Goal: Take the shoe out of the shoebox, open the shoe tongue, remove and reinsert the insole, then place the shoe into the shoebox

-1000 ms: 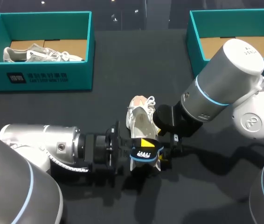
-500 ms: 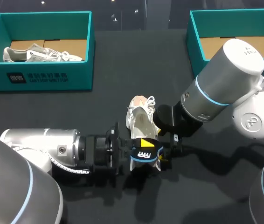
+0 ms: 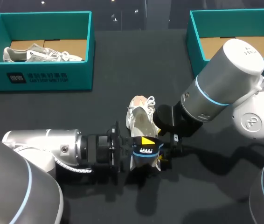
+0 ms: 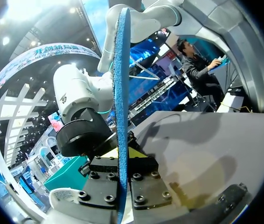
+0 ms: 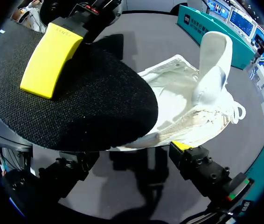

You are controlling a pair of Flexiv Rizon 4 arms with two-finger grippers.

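A white shoe (image 3: 140, 117) lies on the dark table, toe pointing away, tongue raised (image 5: 212, 65). My left gripper (image 3: 141, 145) is shut on the insole (image 3: 146, 151), which has a black top and a blue edge and is held just over the shoe's heel. In the left wrist view the insole (image 4: 121, 88) stands edge-on, clamped in the left gripper (image 4: 121, 161). My right gripper (image 3: 167, 150) is open at the heel's right side. In the right wrist view the insole's black side (image 5: 80, 109) covers the heel opening of the shoe (image 5: 188, 109), and one yellow-tipped finger (image 5: 180, 146) shows beside the shoe.
A teal shoebox (image 3: 43, 77) at the back left holds another pale shoe (image 3: 38, 53). A second teal shoebox (image 3: 198, 49) stands at the back right, partly behind my right arm. Bare dark tabletop lies between the boxes and in front of the shoe.
My left arm has edged slightly to the right with the insole. The right arm and the shoe have not moved.
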